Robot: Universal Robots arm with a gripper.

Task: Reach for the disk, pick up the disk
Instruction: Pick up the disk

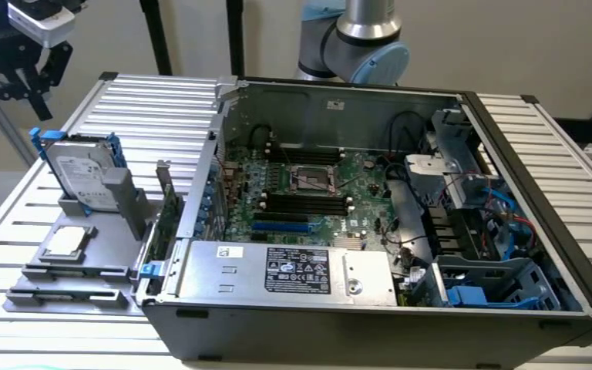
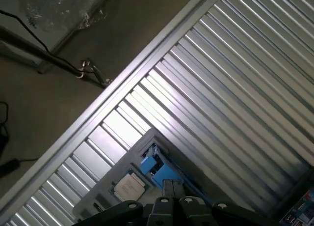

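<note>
The disk (image 1: 78,173) stands on edge in a grey holder (image 1: 80,270) at the exterior view's left, silver-grey with a white label and blue rails. My gripper (image 1: 21,77) hangs high above and a little behind it, well apart from it, with nothing in it. In the wrist view the disk (image 2: 153,166) appears edge-on from above, its blue rail just ahead of my gripper (image 2: 170,201). The small square processor chip (image 1: 67,240) lies flat on the holder in front of the disk; the wrist view has the chip (image 2: 128,187) beside the blue rail.
An open computer case (image 1: 378,208) with its motherboard exposed stands right beside the holder. Both rest on a ribbed metal table (image 1: 142,100). A blue caddy (image 1: 476,297) sits in the case's front corner. Black stand poles (image 1: 157,35) rise behind the table.
</note>
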